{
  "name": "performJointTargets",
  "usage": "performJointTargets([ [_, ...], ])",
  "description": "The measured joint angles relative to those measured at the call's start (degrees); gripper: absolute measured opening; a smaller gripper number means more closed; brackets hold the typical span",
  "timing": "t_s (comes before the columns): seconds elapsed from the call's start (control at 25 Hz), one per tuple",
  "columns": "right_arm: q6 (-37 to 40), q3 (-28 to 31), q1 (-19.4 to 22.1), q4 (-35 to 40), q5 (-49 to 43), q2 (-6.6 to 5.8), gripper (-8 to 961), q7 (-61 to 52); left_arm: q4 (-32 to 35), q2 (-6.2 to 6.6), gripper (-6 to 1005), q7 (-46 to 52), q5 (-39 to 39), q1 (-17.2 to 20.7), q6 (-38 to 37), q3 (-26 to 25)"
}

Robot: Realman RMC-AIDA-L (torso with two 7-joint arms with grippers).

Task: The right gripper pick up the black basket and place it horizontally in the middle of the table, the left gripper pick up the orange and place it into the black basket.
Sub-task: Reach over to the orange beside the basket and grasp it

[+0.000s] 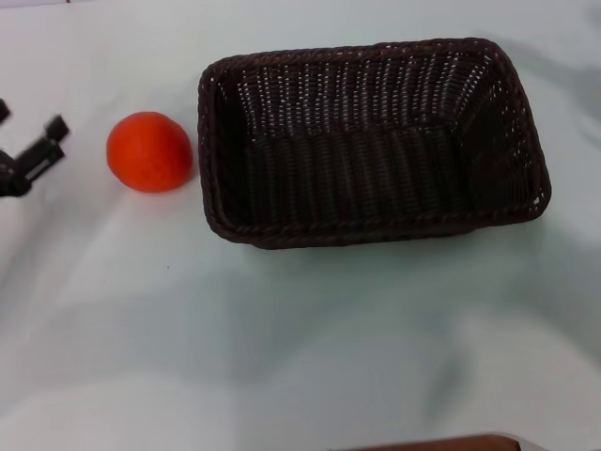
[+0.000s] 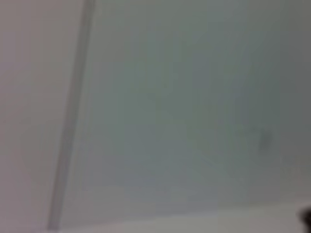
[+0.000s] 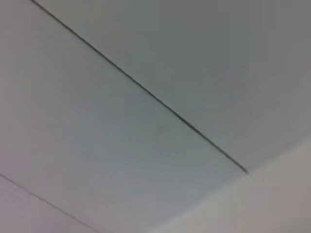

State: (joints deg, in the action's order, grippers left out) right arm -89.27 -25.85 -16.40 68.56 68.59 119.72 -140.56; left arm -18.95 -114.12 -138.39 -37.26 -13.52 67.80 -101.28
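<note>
Left gripper enters the head view at the left edge of the table, its two fingers spread apart and holding nothing. It sits just beside the orange, on the side away from the basket, with a gap between fingertip and fruit.

Right gripper: not visible in the head view. Its wrist camera shows only bare pale surface crossed by a thin seam, so its finger state cannot be told.

Black basket: rests upright on its base with its long side running left to right, empty, toward the far edge of the table and slightly right of centre. Step one therefore appears complete, though exact centring is hard to confirm from this angle.

Orange: lies on the table close to the basket's left end wall, probably not touching it. Remaining work: close on the orange, lift it over the braided rim and release it inside.
</note>
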Motion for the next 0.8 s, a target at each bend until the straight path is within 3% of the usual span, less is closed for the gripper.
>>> performJointTargets([
  [0.12,0.4,0.6,0.2,-1.9,4.9,0.04,455,5.7,-2.2,2.51,871,7.4,-7.1,-0.1,0.9,1.6],
  [0.24,0.7,0.8,-0.1,-6.7,10.0,-0.06,456,13.1,-2.9,3.12,863,11.1,-12.0,-0.8,0.7,1.7],
  [0.56,0.2,0.8,-1.1,-21.0,22.7,-0.26,455,34.7,-4.0,-0.89,822,11.4,-14.7,-2.7,-4.6,1.8],
  [0.8,0.5,1.7,-1.7,-27.6,24.7,-0.32,455,41.7,-4.6,-3.46,769,11.2,-18.3,-4.5,-9.9,1.6],
])
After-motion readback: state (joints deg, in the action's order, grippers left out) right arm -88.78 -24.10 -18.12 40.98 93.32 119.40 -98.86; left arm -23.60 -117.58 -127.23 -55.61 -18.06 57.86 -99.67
